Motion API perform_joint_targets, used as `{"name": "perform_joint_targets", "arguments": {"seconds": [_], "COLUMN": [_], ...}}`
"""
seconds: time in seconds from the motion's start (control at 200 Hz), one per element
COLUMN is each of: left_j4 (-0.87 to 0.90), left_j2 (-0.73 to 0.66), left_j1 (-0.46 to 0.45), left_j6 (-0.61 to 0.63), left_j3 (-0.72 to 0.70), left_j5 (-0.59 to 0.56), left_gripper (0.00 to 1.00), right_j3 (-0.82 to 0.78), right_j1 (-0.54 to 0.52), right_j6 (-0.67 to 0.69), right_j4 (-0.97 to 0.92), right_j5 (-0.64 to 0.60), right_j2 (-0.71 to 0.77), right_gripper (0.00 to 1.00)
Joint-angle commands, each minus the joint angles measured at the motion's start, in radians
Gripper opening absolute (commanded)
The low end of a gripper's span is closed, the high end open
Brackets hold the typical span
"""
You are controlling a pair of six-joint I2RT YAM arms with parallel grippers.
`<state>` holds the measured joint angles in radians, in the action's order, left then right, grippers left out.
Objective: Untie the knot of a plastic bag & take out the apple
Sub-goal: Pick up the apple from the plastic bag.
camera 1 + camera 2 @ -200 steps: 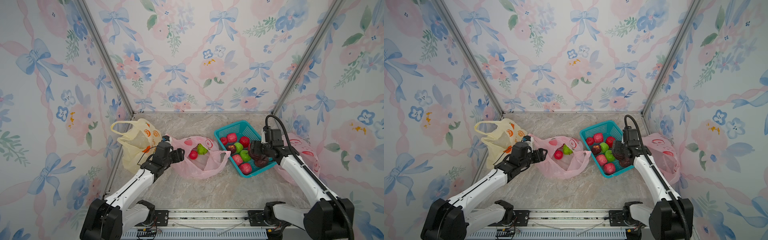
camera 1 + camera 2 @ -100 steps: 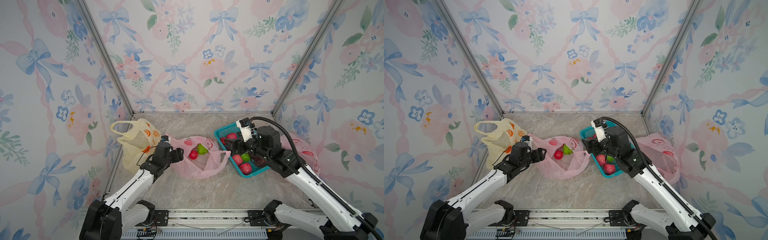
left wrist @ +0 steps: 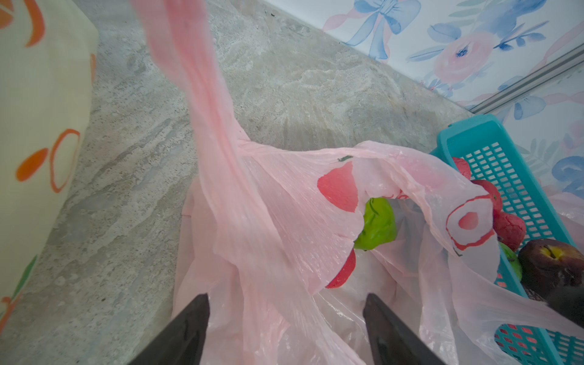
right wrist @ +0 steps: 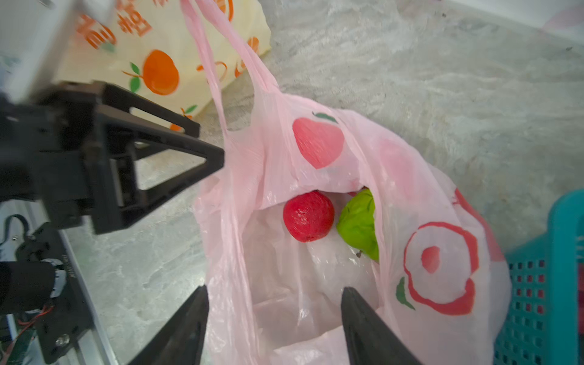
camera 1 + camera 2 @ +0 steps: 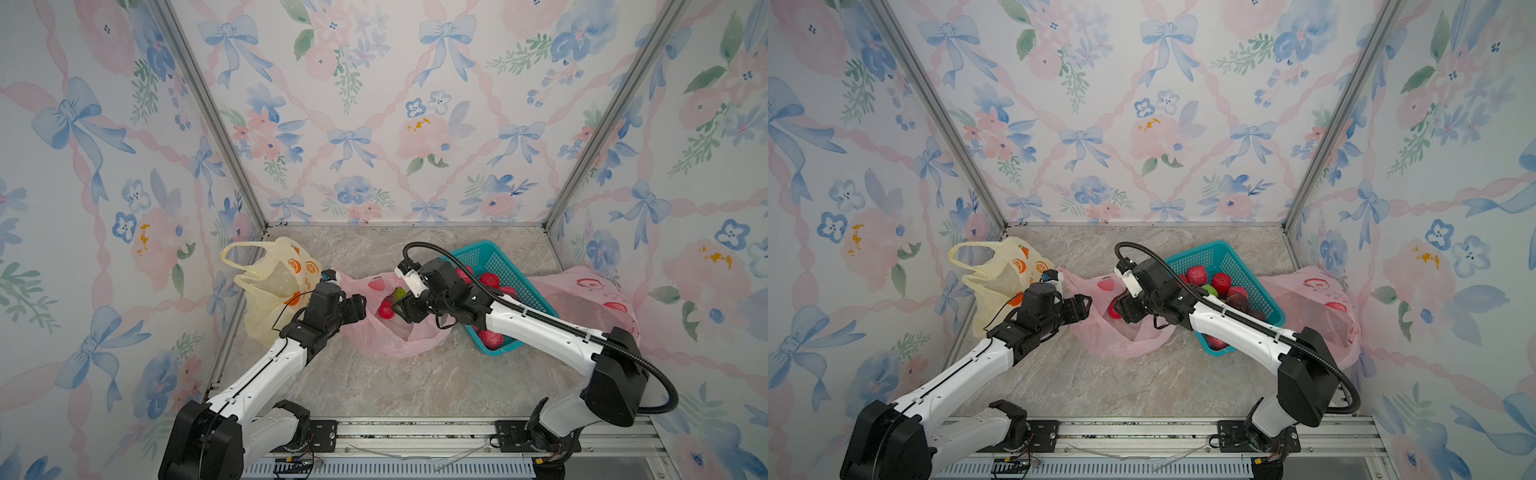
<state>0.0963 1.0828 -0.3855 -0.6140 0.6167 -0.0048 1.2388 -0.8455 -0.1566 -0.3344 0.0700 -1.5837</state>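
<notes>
A pink plastic bag lies mid-table with its mouth open; no knot shows in any view. Inside it sit a red apple and a green bell pepper. My left gripper is open at the bag's left edge, with loose pink plastic lying between its fingers. One bag handle stretches up past it. My right gripper hangs open just over the bag's mouth, pointing at the apple and the pepper, with nothing held.
A teal basket with several red, green and dark apples stands right of the bag, under my right forearm. A cream bag with orange prints leans at the left wall. Another pink bag lies by the right wall.
My right arm has swung left from the basket to over the pink bag's mouth, and its jaws have narrowed a little. The left arm has stayed put.
</notes>
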Motion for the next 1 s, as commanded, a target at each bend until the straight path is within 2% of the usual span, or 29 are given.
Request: {"name": "perform_joint_targets", "arguments": {"seconds": [0.0,0.235,0.47,0.7,0.995], "left_j4": [0.032,0.035,0.035,0.036,0.034], "left_j2": [-0.025,-0.019,-0.004,-0.003,0.006], "left_j1": [0.009,0.012,0.014,0.015,0.015], "left_j6": [-0.001,0.000,0.002,0.003,0.000], "left_j3": [0.007,0.004,0.017,0.017,0.026], "left_j5": [-0.024,-0.025,-0.014,-0.016,-0.007], "left_gripper": [0.79,0.79,0.79,0.79,0.79], "right_j3": [0.065,0.146,0.251,0.260,0.339], "right_j1": [-0.001,-0.015,-0.043,-0.057,-0.058], "right_j6": [-0.002,0.026,0.056,0.042,0.066], "right_j4": [-0.012,-0.033,-0.106,-0.130,-0.162], "right_j5": [-0.080,-0.076,-0.195,-0.162,-0.154], "right_j2": [-0.060,-0.202,-0.316,-0.353,-0.435], "right_gripper": [0.67,0.70,0.65,0.64,0.76]}}
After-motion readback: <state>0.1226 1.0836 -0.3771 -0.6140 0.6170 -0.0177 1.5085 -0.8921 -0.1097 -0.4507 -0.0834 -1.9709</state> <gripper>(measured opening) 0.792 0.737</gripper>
